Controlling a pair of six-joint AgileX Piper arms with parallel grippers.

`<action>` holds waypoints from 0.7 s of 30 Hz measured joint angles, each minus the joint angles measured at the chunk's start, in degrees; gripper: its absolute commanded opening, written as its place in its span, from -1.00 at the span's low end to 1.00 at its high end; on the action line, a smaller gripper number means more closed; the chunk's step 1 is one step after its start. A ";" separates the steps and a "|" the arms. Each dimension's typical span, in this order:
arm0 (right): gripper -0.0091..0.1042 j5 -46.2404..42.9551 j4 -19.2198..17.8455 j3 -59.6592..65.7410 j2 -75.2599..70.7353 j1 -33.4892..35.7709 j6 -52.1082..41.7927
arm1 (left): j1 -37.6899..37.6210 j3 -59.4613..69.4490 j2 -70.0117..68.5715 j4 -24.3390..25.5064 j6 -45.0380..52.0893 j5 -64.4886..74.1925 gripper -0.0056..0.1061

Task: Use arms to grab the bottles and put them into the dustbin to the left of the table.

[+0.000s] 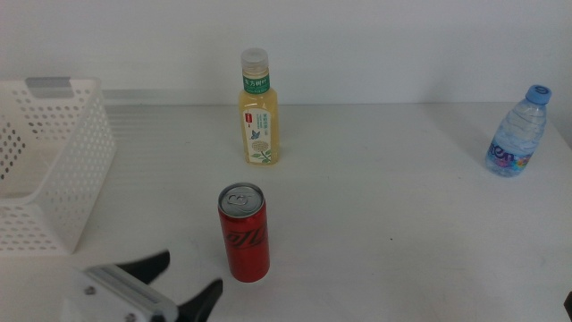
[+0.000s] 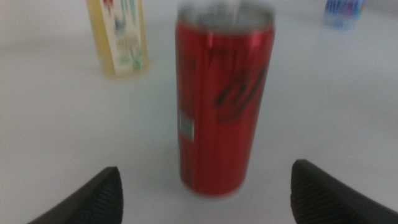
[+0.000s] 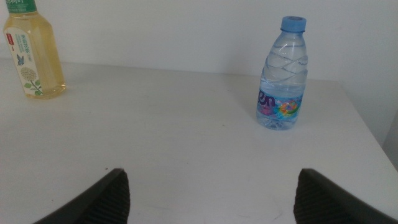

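Lower left of the frame, the left gripper (image 1: 190, 279) gapes unclenched beside the upright red can (image 1: 244, 233), lined up to straddle it. Dustbin (image 1: 54, 170) waits far left; right gripper (image 3: 208, 196) idles wide, facing the water bottle (image 3: 283, 74).

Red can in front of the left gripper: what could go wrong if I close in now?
The red can is tall, slim and upright, so a jaw of the open left gripper could tip it before both close. If it falls, it may roll toward the tea bottle. The left wrist view is blurred, so centring is hard to judge.
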 measured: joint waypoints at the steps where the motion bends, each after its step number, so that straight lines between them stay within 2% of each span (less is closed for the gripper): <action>1: 0.84 0.00 0.00 0.00 0.00 0.00 0.00 | 0.00 0.00 1.88 0.21 -0.71 0.00 0.64; 7: 0.84 0.00 0.00 0.00 0.00 0.00 0.00 | 0.00 -1.66 7.80 2.39 -0.90 -0.02 0.64; 21: 0.84 0.04 0.00 0.00 0.00 0.00 0.00 | 0.00 -9.92 12.17 2.88 0.00 -0.24 0.64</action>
